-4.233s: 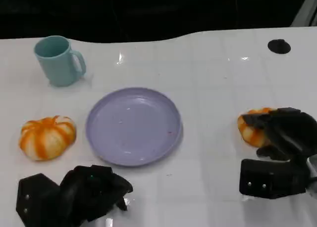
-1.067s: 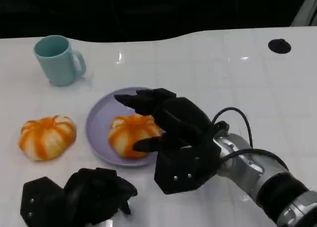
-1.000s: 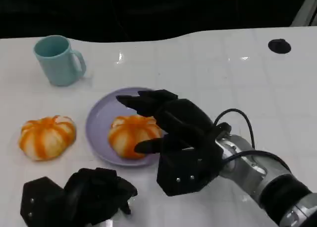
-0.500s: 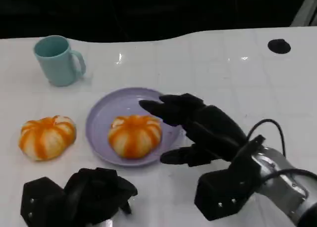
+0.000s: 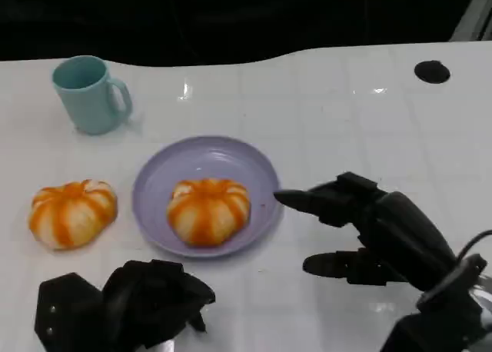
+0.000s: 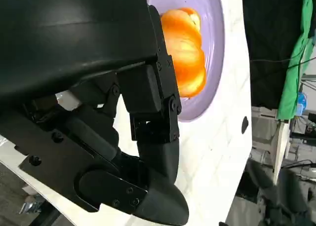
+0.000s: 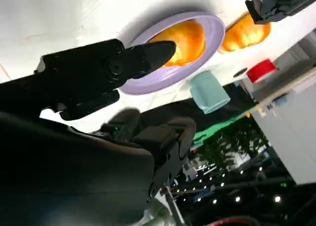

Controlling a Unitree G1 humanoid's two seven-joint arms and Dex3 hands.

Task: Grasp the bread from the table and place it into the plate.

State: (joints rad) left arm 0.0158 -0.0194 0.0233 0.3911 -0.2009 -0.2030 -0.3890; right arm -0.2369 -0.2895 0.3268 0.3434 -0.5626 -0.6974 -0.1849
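1. Right hand (image 5: 369,229) hovers just beside plate (image 5: 154,184), fingers spread apart, holding nothing.
2. Bread (image 5: 208,210) sits on plate, near its middle.
3. Left hand (image 5: 134,306) low, near plate's front edge, fingers curled in, empty.

Orange-and-white striped round bread (image 5: 208,210) sits upright in lavender plate (image 5: 231,156), near its front; plate flat mid-table.
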